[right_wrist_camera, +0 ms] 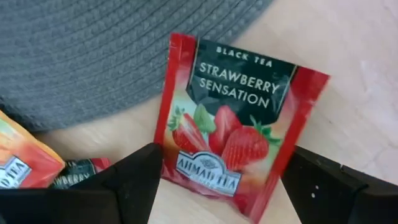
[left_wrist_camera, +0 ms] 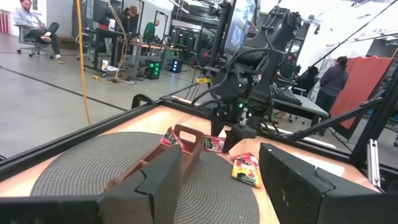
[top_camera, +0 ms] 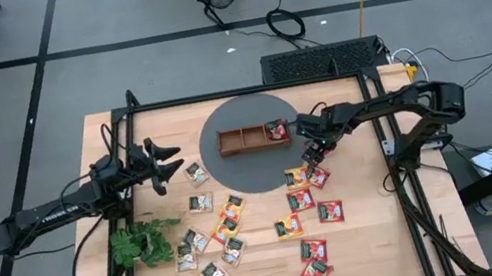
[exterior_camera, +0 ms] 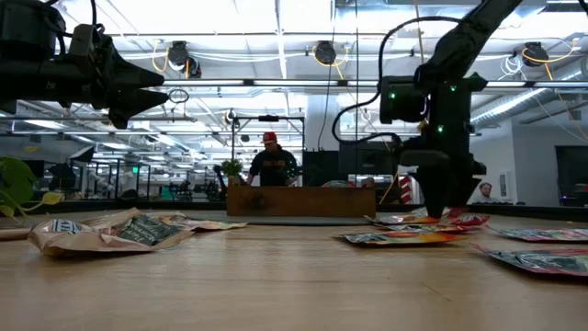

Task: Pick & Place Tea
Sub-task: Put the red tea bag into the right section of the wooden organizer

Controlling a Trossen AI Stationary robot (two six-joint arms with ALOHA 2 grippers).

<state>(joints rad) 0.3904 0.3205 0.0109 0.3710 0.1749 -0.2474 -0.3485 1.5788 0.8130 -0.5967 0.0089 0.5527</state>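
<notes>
"Strawberry sachet point(right_wrist_camera: 233, 127) lay right under the right gripper point(right_wrist_camera: 217, 180), flat and glossy red, partly on the grey mat point(right_wrist_camera: 93, 56), partly on the table point(right_wrist_camera: 348, 81). Fingers stood wide, holding nothing."

"And the left gripper point(top_camera: 161, 163)?"

"Hung partly open, empty, left of the tray point(top_camera: 244, 140). One red sachet point(top_camera: 276, 131) was already inside."

"What worried you?"

"A thin, slick packet lying flat. The fingers might have skidded over it, or snagged the orange sachet point(right_wrist_camera: 18, 165) beside it."
</notes>
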